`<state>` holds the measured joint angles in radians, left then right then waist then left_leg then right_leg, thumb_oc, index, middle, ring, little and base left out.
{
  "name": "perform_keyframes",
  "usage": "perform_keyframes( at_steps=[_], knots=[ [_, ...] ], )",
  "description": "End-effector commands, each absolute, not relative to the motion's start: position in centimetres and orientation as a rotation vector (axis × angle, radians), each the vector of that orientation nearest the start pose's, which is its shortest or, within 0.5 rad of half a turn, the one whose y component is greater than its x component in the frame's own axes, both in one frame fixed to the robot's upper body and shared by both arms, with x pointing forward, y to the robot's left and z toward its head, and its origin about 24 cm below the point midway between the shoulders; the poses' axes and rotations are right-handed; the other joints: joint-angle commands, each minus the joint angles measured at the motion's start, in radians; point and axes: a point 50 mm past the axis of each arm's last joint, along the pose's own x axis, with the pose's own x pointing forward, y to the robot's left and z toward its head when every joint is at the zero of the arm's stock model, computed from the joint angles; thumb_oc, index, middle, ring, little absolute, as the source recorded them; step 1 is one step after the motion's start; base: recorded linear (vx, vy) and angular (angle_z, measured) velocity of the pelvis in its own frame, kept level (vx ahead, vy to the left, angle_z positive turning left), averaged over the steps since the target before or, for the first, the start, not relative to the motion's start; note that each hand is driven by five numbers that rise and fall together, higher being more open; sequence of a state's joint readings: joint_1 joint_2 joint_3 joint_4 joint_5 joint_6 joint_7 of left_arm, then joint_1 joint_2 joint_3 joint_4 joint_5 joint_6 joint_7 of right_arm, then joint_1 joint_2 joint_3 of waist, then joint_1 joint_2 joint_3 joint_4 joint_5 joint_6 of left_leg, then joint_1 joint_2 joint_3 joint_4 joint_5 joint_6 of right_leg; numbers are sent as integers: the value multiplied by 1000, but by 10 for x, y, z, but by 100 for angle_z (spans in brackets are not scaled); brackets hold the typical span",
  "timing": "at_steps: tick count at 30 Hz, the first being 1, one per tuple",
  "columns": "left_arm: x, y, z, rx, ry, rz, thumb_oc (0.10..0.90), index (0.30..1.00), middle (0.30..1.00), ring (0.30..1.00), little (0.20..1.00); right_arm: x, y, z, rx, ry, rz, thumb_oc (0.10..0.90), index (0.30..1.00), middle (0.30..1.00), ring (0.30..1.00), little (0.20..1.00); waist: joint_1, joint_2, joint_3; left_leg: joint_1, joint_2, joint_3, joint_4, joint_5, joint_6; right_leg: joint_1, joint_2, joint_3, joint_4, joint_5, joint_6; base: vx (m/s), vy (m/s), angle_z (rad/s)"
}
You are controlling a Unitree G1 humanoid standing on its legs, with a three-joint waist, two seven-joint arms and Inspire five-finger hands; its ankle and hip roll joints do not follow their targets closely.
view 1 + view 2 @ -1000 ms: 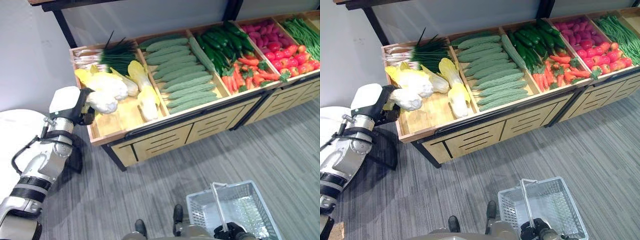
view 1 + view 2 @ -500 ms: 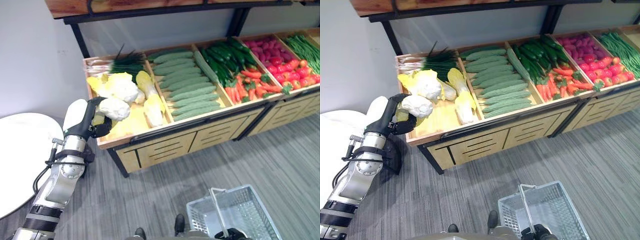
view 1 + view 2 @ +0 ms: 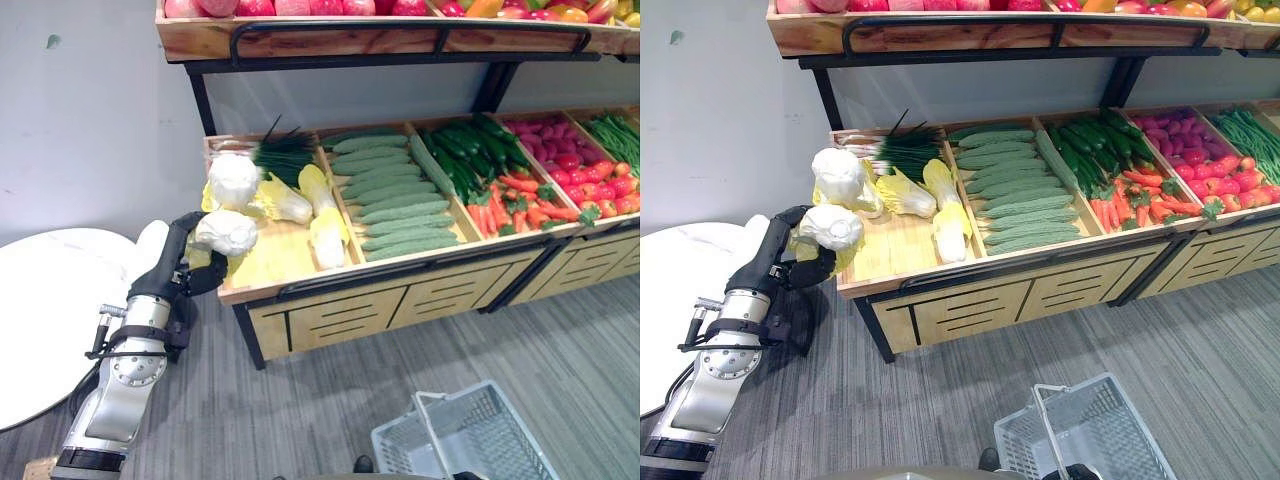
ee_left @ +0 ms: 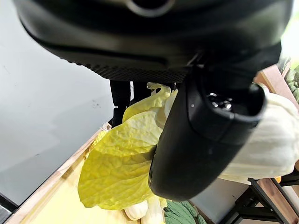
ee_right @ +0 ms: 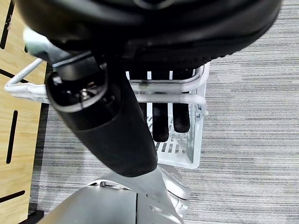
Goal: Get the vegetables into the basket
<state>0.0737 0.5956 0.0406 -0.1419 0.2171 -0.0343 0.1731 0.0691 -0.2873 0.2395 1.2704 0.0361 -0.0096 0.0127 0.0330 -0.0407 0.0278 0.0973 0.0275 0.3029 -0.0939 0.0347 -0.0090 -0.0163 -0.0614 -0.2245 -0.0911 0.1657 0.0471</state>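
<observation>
Counts on the produce stand

Two pale cabbage heads: one [image 3: 832,226] held off the left edge, one [image 3: 839,176] in the left bin; three yellow-leafed cabbages [image 3: 944,205] beside; one bunch of green onions [image 3: 902,152]; one white basket [image 3: 1080,432] on the floor.

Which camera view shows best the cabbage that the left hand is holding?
The right eye view: the whole pale cabbage shows there in the left hand, at the display's front corner. The left eye view shows nearly the same. The left wrist view gives only yellow leaves and a white part past the thumb. The right wrist view looks at the basket.
</observation>
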Motion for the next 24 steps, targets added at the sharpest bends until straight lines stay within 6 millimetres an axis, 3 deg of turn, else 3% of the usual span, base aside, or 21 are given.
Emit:
perform_keyframes(
  at_steps=[1,12,24],
  knots=[
    [246,236,181,758,-594,180,400,300,300,300,300,70,-248,-162,-359,1288,6,400,300,300,300,300,-11,-5,-23,-16,-25,-31,7,-104,13,66,-42,1,6,-125,78,-10,96,0],
    [254,228,187,769,-622,150,400,300,300,300,300,71,-251,-161,-347,1278,-34,400,300,300,300,300,-38,13,14,-7,-64,18,7,-138,61,4,-84,56,89,-80,121,-17,150,-13],
    [260,220,187,731,-623,120,400,300,300,300,300,66,-255,-161,-306,1283,-87,400,300,300,300,300,-55,25,20,19,-86,30,7,-158,76,7,-110,46,118,-68,132,32,64,-7]
  ],
)
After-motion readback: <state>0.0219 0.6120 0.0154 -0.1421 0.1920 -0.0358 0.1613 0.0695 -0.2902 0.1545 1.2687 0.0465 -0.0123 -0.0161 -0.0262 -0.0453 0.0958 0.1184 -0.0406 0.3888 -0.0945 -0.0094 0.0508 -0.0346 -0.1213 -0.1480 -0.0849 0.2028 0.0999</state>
